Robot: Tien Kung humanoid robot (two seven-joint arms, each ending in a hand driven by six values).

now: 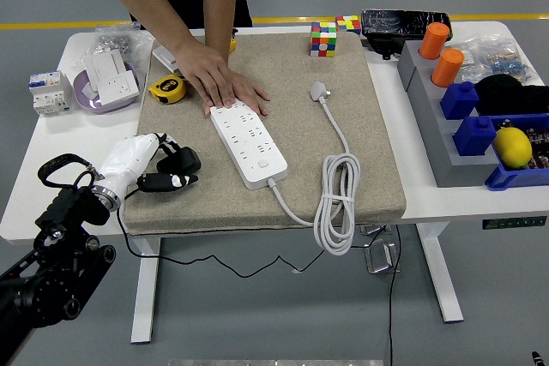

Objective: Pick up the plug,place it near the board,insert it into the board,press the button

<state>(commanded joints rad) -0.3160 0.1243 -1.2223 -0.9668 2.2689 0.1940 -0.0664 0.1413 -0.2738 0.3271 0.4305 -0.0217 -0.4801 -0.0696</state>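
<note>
Setting: a white table [34, 203] on a grey floor is carrying a tan mat [377, 169] as the work surface, with clutter lining its far and right edges.
Board: a white power strip [249, 145] is lying at an angle on the mat's middle, its button end toward the near edge.
Person: a hand [219, 79] from the far side is pressing flat on the strip's far end, probably bracing it so it cannot slide during insertion.
Plug: the plug [320, 91] is lying loose on the mat to the strip's right, well apart from the robot, its cord [337, 203] running down into a coil at the near edge.
Left hand: the left hand [167, 169] is hovering at the mat's left edge, dark fingers loosely curled and gripping nothing.
Right arm: not appearing.
Stage: the plug is waiting untouched, so pickup looks yet to begin.
</note>
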